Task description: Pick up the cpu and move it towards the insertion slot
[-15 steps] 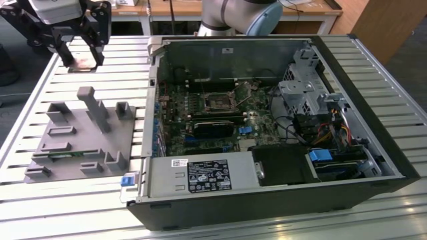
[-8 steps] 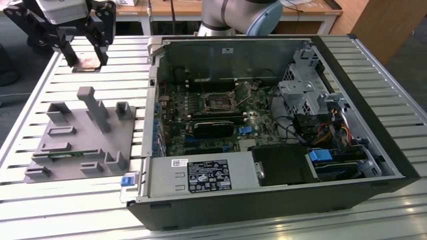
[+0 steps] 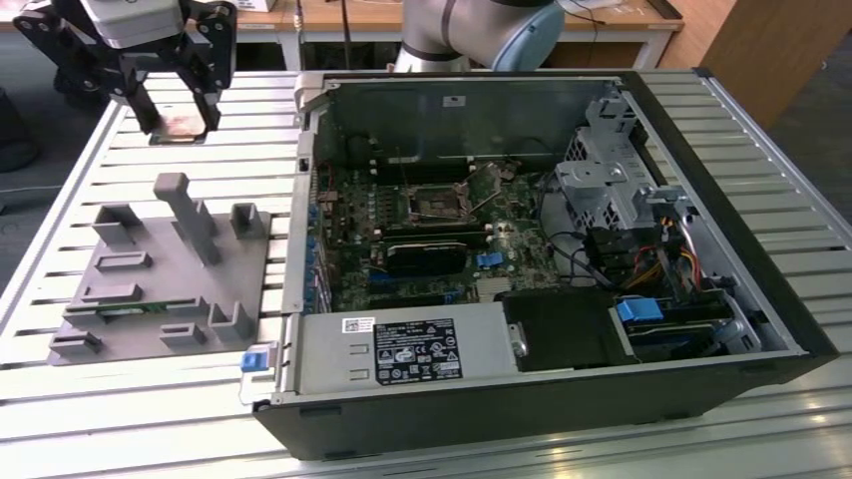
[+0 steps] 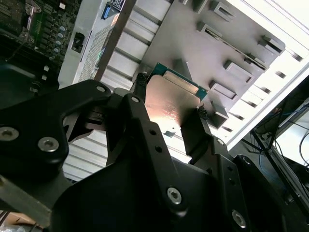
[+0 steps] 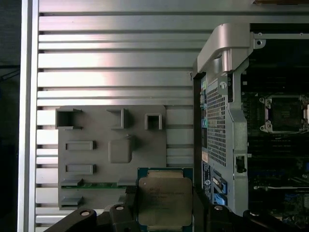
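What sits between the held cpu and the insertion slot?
In the first wrist view, the case's metal wall stands between the cpu and the insertion slot.

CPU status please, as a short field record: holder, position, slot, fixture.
cpu: gripped by its edges between the jaws, metal top facing the wrist cameras
gripper: shut on the cpu, above the table, to the exterior view's left of the case
slot: on the board inside the open case; cpu not yet over it
fixture: grey, on the table beside the case, with a green memory stick in it
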You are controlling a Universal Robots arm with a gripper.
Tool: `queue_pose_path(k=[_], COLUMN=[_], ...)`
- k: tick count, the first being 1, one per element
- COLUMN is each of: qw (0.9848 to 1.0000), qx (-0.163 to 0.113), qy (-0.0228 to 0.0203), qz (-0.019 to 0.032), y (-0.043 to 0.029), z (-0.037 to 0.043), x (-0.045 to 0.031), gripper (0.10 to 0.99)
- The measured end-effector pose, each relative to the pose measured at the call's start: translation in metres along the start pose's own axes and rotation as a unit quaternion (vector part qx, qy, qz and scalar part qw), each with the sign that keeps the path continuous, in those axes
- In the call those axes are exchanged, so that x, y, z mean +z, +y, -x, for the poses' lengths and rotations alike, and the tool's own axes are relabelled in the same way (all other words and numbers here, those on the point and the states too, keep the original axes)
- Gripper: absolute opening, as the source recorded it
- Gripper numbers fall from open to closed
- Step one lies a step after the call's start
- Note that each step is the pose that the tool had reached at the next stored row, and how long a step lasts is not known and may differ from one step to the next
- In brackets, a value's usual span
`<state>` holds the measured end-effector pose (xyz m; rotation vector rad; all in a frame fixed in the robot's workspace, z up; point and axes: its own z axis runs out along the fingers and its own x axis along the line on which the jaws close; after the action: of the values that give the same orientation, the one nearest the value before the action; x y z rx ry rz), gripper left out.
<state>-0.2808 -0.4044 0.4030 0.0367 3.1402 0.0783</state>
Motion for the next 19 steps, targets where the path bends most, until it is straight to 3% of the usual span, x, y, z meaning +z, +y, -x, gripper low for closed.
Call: queue_pose_path(k=[19], qw=[1.0000], qx=[0.000], qy=[0.0000], qz=[0.0000], y=[0.0003], z=[0.0116], x=[0.0000], gripper=[0.537])
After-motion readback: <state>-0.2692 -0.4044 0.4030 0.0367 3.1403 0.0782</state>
